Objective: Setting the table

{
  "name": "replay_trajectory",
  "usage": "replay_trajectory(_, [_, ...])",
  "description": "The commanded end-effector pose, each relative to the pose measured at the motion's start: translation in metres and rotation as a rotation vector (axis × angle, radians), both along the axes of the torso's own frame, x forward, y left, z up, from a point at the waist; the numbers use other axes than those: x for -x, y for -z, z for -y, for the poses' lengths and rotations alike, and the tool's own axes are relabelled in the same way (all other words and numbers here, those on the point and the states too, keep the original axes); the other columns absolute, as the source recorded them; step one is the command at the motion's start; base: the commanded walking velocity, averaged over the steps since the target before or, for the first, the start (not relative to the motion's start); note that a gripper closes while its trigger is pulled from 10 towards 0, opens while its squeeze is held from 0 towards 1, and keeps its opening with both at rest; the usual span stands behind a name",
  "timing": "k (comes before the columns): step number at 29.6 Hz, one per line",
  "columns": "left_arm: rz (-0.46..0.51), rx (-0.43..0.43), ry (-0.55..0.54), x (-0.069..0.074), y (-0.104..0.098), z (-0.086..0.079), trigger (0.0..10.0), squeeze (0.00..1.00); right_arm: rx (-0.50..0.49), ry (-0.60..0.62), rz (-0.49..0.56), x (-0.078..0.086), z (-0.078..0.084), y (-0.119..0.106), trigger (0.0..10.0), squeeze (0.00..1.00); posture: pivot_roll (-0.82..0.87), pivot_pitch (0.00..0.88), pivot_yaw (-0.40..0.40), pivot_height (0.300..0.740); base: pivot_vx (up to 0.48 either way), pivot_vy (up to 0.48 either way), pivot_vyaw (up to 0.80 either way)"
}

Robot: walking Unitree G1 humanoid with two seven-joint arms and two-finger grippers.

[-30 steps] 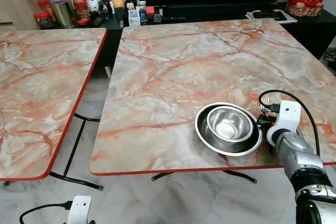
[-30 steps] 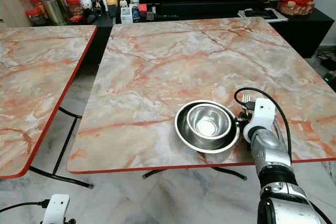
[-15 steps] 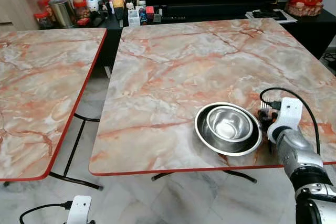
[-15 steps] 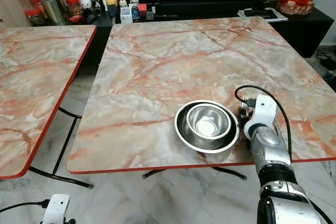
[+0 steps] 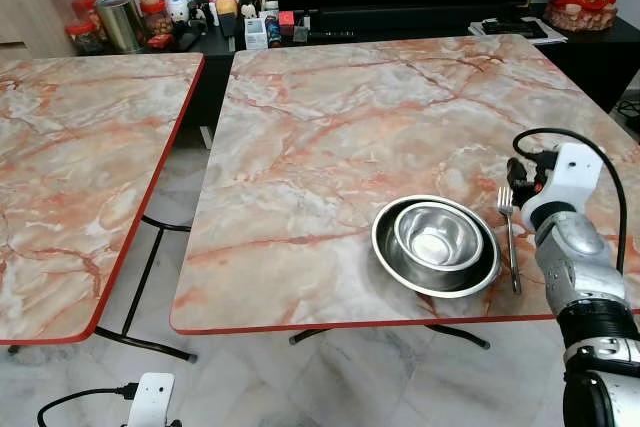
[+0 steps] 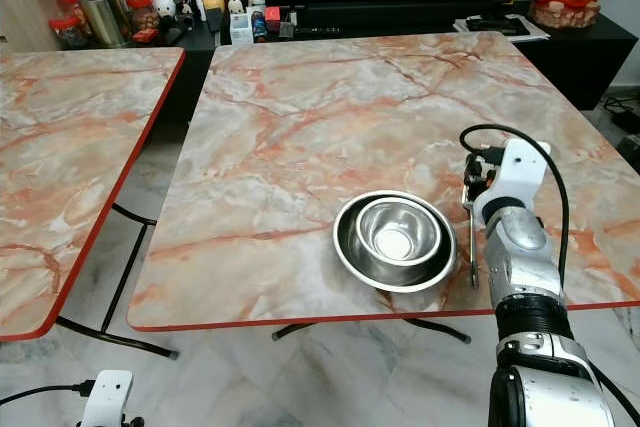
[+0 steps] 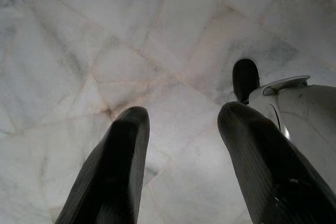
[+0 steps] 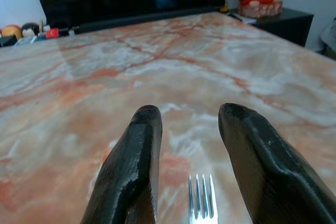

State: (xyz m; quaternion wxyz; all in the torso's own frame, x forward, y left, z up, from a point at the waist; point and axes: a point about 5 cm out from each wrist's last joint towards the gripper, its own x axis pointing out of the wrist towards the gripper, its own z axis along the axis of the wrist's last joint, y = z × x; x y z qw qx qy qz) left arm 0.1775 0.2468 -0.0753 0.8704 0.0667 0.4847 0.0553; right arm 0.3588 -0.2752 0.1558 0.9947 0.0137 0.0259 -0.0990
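Fork laid beside nested bowls on the marble-patterned, red-edged table (image 5: 330, 137).

The left gripper (image 7: 181, 129) is hung over the pale tiled floor (image 7: 79, 61), fingers parted. Two nested round steel bowls (image 5: 436, 244) are seen near the table's front edge; just right lies the silver metal fork (image 5: 511, 242), released, beneath the spread-fingered right gripper (image 8: 191, 145).
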Motion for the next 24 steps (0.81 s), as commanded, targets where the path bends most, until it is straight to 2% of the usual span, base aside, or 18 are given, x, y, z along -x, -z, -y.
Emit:
replay_trajectory(1, [-0.016, -0.01, 0.007, 0.002, 0.0, -0.003, 10.0, 0.0, 0.001, 0.018, 0.037, -0.001, 0.005, -0.011, 10.0, 0.0, 0.03, 0.049, 0.046, 0.74, 0.0, 0.0, 0.0])
replay_trajectory(7, [-0.015, -0.009, 0.011, 0.002, 0.0, -0.002, 10.0, 0.0, 0.005, 0.024, 0.026, 0.001, 0.006, -0.008, 10.0, 0.0, 0.03, 0.046, 0.046, 0.74, 0.0, 0.0, 0.0])
replay_trajectory(15, [-0.018, -0.014, 0.022, 0.001, 0.0, -0.003, 10.0, 0.0, 0.019, 0.008, -0.009, 0.001, -0.003, -0.001, 10.0, 0.0, 0.03, 0.034, 0.057, 0.74, 0.0, 0.0, 0.0])
replay_trajectory(21, [-0.017, -0.019, 0.025, 0.001, 0.0, -0.003, 10.0, 0.0, 0.025, 0.005, -0.016, 0.002, -0.003, 0.001, 10.0, 0.0, 0.03, 0.028, 0.06, 0.74, 0.246, 0.0, 0.0])
replay_trajectory(24, [-0.016, -0.019, 0.023, 0.001, 0.0, -0.003, 10.0, 0.0, 0.023, 0.006, -0.017, 0.002, -0.002, 0.001, 10.0, 0.0, 0.03, 0.027, 0.058, 0.74, 0.0, 0.0, 0.0])
